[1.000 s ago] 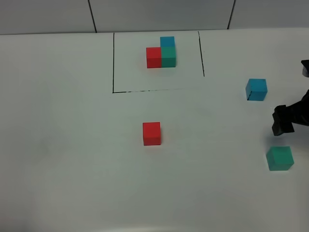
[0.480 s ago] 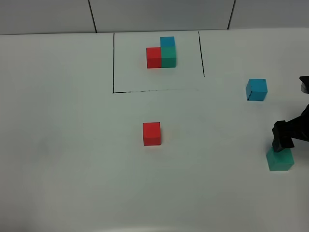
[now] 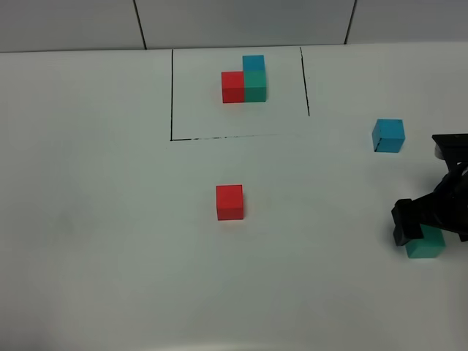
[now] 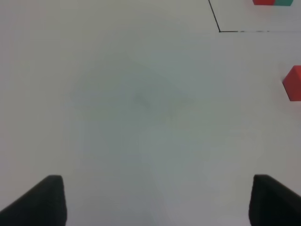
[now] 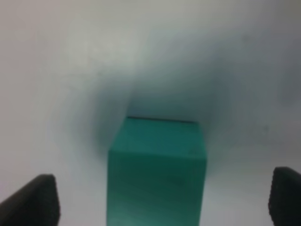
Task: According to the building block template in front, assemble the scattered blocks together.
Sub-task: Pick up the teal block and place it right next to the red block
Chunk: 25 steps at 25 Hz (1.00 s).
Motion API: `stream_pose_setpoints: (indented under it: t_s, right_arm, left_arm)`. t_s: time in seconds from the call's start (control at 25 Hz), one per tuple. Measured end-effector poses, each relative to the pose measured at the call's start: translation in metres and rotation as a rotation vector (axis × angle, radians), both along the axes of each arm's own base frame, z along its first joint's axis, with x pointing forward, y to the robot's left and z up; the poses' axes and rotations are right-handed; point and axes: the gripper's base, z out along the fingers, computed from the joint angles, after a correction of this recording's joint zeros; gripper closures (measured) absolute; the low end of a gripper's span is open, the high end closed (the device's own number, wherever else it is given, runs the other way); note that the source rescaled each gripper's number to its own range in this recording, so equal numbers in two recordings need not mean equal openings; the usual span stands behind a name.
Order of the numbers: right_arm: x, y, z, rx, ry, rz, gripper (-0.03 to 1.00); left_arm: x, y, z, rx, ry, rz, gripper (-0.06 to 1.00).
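At the table's (image 3: 110,241) right edge our right gripper (image 5: 158,197) has its fingers spread either side of the green cube (image 3: 426,246), our left gripper (image 4: 155,202) hangs spread and empty, and with the red cube (image 3: 229,202) mid-table and the blue cube (image 3: 388,135) well apart from it, we judge nothing yet assembled to match the framed template (image 3: 245,79).

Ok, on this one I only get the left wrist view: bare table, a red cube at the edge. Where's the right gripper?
Observer: The right gripper straddles the green cube, jaws open.
Operator: Touching it yet?
Observer: No; the right wrist view shows both fingertips clear of its sides.
Operator: And the blue one?
Observer: The blue cube sits alone, right of the black outline in the high view, apart from that gripper.
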Motion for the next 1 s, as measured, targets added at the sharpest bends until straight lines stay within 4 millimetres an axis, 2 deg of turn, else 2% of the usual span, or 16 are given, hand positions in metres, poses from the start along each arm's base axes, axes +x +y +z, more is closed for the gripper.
stream_pose_setpoints:
  t_s: [0.2, 0.32, 0.36, 0.44, 0.52, 0.56, 0.6, 0.72, 0.84, 1.0]
  right_arm:
    - [0.001, 0.006, -0.008, 0.011, 0.020, -0.004, 0.19]
    - [0.001, 0.012, -0.008, 0.013, 0.011, 0.007, 0.30]
    - [0.001, 0.012, -0.008, 0.015, 0.012, 0.000, 0.36]
    - [0.000, 0.012, -0.008, 0.016, 0.014, -0.016, 0.55]
    - [0.000, 0.012, -0.008, 0.018, 0.018, -0.030, 0.78]
    - [0.000, 0.012, -0.008, 0.017, 0.020, -0.033, 0.92]
    - [0.000, 0.012, -0.008, 0.018, 0.022, -0.038, 0.96]
    - [0.000, 0.013, -0.008, 0.009, 0.021, -0.008, 0.96]
    - [0.002, 0.023, -0.004, -0.022, 0.002, 0.136, 0.96]
    - [0.015, 0.056, 0.016, -0.092, -0.072, 0.530, 0.96]
  left_arm:
    - [0.000, 0.000, 0.000, 0.000, 0.000, 0.000, 0.00]
    - [0.000, 0.000, 0.000, 0.000, 0.000, 0.000, 0.00]
    - [0.000, 0.000, 0.000, 0.000, 0.000, 0.000, 0.00]
    - [0.000, 0.000, 0.000, 0.000, 0.000, 0.000, 0.00]
    - [0.000, 0.000, 0.000, 0.000, 0.000, 0.000, 0.00]
    - [0.000, 0.000, 0.000, 0.001, 0.000, -0.001, 0.00]
    - [0.000, 0.000, 0.000, 0.001, 0.000, -0.001, 0.00]
    - [0.000, 0.000, 0.000, 0.001, 0.000, -0.001, 0.00]
    - [0.000, 0.000, 0.000, 0.001, 0.000, -0.001, 0.00]
    - [0.000, 0.000, 0.000, 0.001, 0.000, -0.001, 0.00]
